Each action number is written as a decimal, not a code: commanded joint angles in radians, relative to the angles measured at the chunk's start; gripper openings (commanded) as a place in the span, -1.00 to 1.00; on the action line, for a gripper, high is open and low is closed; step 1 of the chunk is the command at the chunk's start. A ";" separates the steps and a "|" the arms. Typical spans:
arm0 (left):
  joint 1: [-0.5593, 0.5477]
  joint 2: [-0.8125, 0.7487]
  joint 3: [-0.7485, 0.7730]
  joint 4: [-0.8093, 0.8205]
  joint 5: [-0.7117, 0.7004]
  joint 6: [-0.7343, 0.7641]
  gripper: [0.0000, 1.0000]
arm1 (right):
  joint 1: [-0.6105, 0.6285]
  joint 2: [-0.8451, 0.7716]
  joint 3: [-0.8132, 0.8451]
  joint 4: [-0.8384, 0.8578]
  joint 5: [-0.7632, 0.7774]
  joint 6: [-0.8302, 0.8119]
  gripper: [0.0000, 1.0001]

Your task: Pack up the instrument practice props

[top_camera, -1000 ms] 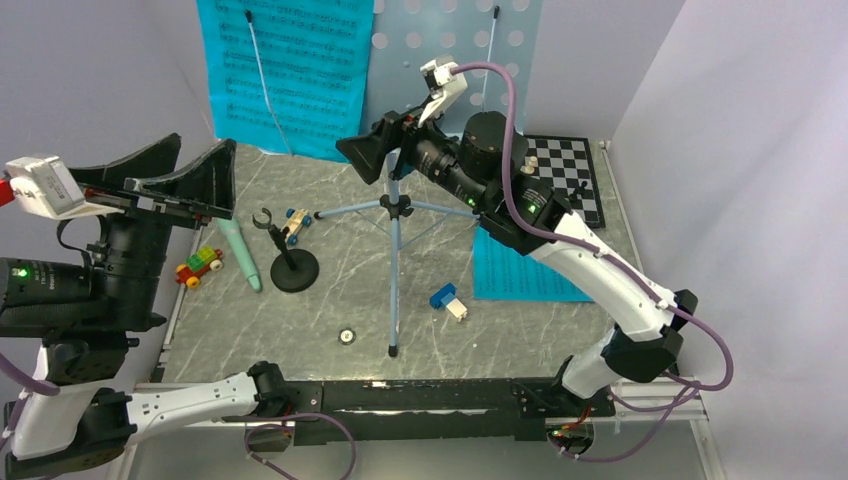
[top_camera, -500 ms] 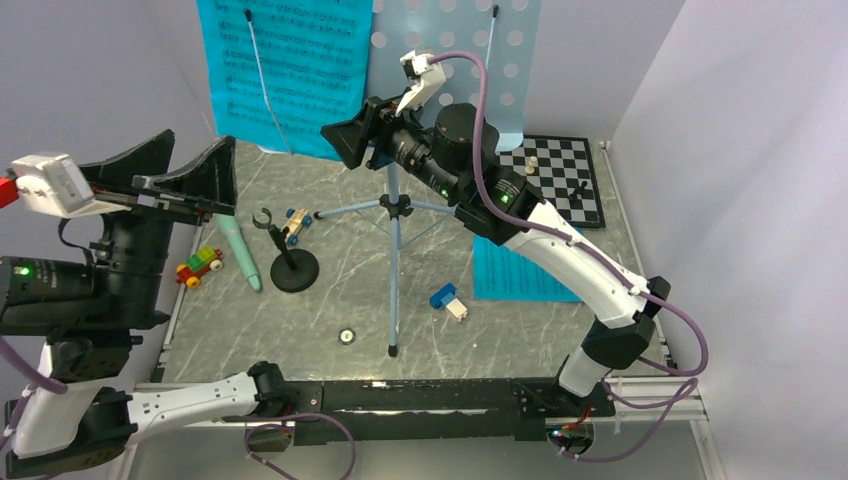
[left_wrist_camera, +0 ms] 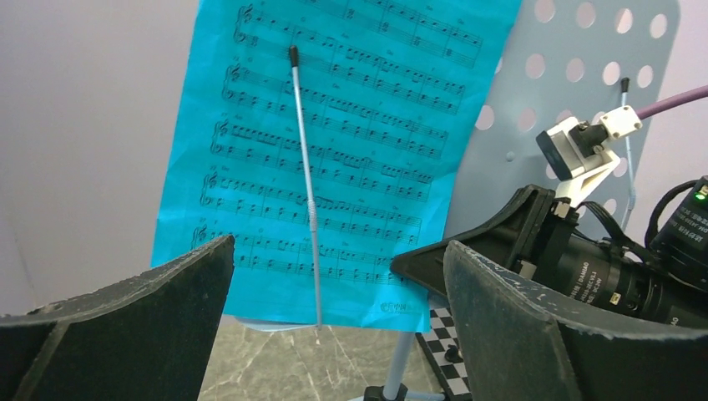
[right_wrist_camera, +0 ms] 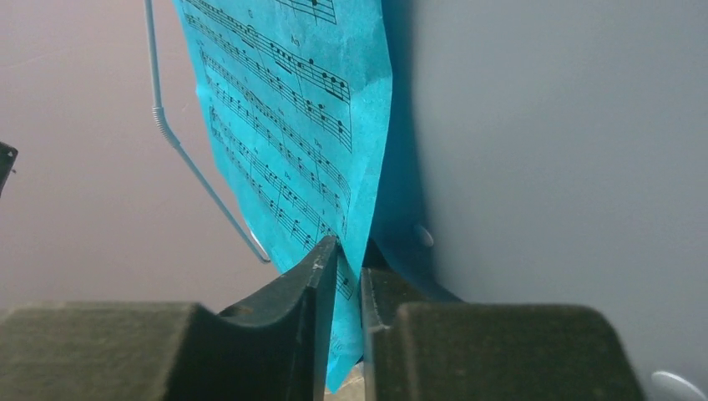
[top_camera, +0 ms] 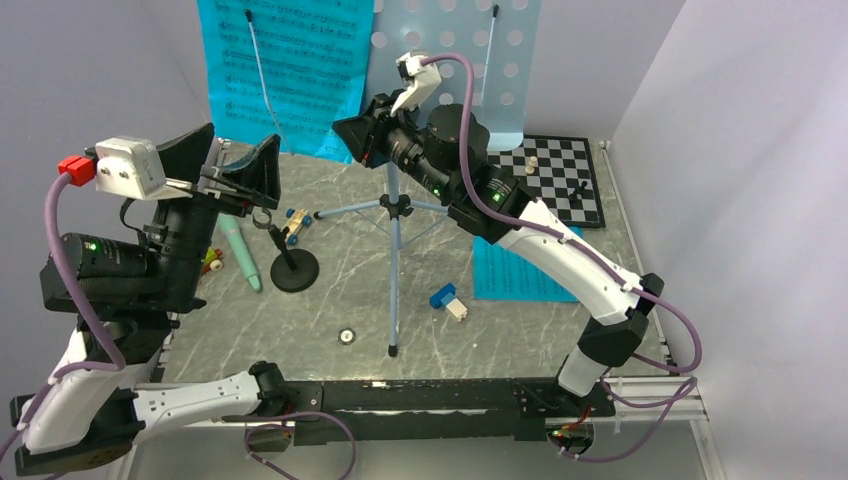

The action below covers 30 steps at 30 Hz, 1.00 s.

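Right fingers (right_wrist_camera: 284,334) pinch the cyan sheet-music page (right_wrist_camera: 292,125) at its lower edge.

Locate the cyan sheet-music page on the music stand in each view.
Top external: sheet-music page upper left of centre.
Left wrist: centre, filling much of the frame.
Right wrist: upper centre, lower edge between the fingers of the right tool.
Shared landmark: the thin wire page holder crossing it.
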 commanded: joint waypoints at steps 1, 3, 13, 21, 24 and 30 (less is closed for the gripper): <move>0.066 -0.033 -0.023 -0.024 0.082 -0.088 0.99 | -0.003 -0.037 -0.012 0.047 0.020 -0.026 -0.69; 0.098 -0.036 -0.018 -0.037 0.117 -0.113 0.99 | -0.004 -0.043 -0.016 0.048 0.019 -0.031 -0.82; 0.321 -0.037 -0.037 -0.086 0.367 -0.316 0.99 | -0.004 -0.070 -0.042 0.049 -0.001 -0.061 -1.00; 0.571 0.035 0.041 -0.129 0.615 -0.455 0.99 | -0.004 -0.132 -0.089 0.041 -0.043 -0.102 -1.00; 0.642 0.059 0.049 -0.119 0.665 -0.487 0.99 | -0.004 -0.125 -0.075 0.015 -0.063 -0.113 -1.00; 0.735 0.119 0.110 -0.116 0.720 -0.495 0.99 | -0.003 -0.099 -0.032 -0.033 -0.078 -0.133 -1.00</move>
